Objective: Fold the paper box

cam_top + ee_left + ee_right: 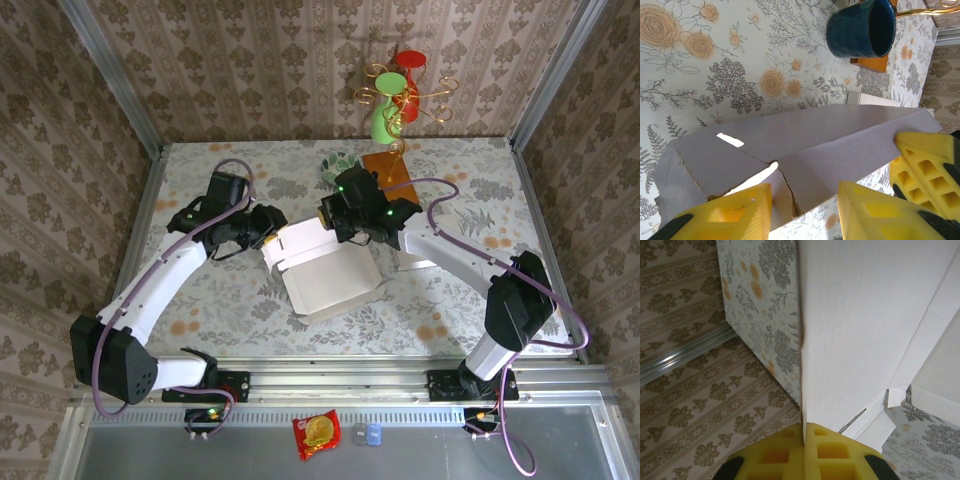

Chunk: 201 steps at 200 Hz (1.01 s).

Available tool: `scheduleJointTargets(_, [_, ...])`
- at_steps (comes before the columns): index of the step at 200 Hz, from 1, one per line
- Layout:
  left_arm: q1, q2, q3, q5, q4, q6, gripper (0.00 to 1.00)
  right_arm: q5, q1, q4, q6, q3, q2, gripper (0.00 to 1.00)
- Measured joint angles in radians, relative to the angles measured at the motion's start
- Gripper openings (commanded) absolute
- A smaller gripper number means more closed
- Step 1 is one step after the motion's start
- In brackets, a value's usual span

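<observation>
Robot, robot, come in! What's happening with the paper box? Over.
Right gripper shut on a paper box panel. Left gripper straddles box edge, grip unclear. Box partly folded. Blue mug beyond it, not touching.

Two arms at a white box [335,272] on the bench [225,300].
Left tool [266,237] meets its left flap; right tool [334,222] its far edge.

paper box [330,268] sits mid-frame on the table [200,300]; mug [338,166] just above it; snack packet [316,433] bottom centre
</observation>
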Motion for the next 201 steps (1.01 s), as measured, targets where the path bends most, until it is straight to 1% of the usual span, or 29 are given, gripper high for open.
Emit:
scheduleJointTargets(36, [0.01, -0.013, 0.0, -0.03, -0.018, 0.07, 0.41, -0.019, -0.018, 0.092, -0.032, -0.107, 0.0, 0.0])
scheduleJointTargets(78, [0.065, -0.104, -0.04, -0.075, -0.022, 0.18, 0.38, -0.054, -0.039, 0.296, -0.087, -0.229, 0.0, 0.0])
scheduleJointTargets(106, [0.083, -0.144, -0.129, -0.094, -0.012, 0.266, 0.35, -0.089, -0.05, 0.402, -0.129, -0.27, 0.003, 0.0])
scheduleJointTargets(113, [0.092, -0.149, -0.159, -0.095, -0.008, 0.285, 0.32, -0.1, -0.053, 0.433, -0.141, -0.282, 0.006, 0.0])
scheduleJointTargets(136, [0.13, -0.153, -0.249, -0.097, -0.001, 0.333, 0.26, -0.124, -0.062, 0.554, -0.167, -0.351, 0.018, 0.0])
scheduleJointTargets(169, [0.145, -0.178, -0.332, -0.1, 0.03, 0.384, 0.25, -0.148, -0.068, 0.694, -0.198, -0.418, 0.027, 0.0])
scheduleJointTargets(201, [0.145, -0.226, -0.421, -0.1, 0.106, 0.415, 0.24, -0.175, -0.074, 0.793, -0.24, -0.46, 0.043, 0.0])
